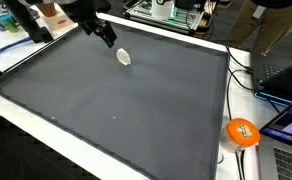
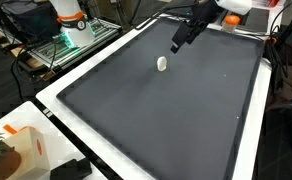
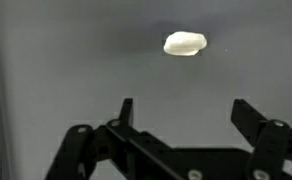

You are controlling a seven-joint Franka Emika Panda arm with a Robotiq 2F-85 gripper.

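In both exterior views the gripper (image 2: 181,38) is a dark blur with unreadable jaws, hanging near the white lump (image 2: 162,64) on the grey mat (image 2: 156,120), whereas the wrist view shows them spread wide and empty, the lump lying apart ahead.

Two high corner overviews, close wrist
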